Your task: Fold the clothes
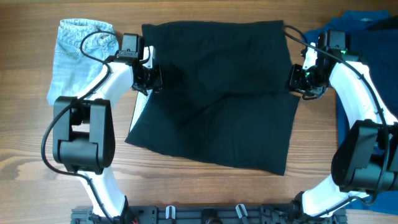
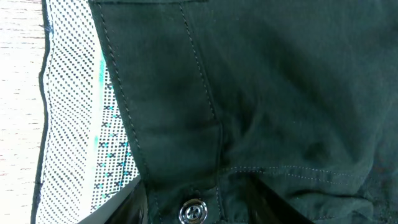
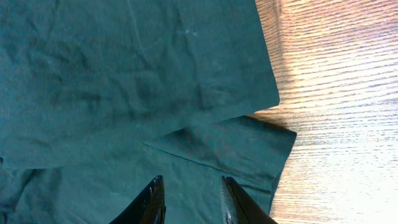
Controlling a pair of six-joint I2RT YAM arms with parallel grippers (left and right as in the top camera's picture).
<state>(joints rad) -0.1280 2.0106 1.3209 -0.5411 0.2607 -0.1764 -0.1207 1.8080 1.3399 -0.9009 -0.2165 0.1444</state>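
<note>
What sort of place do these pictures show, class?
Probably a robotics lab bench: a wood-grain table, two black-and-white robot arms, and black fabric shorts laid flat beside a light-blue denim garment.

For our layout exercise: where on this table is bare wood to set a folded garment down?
Bare: strip between shorts and front rail; left edge below denim. Crowded: beside left gripper, right gripper and blue garment.

Left gripper (image 2: 202, 208) fingers (image 2: 124, 213): blurred, cropped at frame edge. Dark blue garment (image 1: 367, 22) beyond right gripper (image 1: 300, 79) runs off-frame.
</note>
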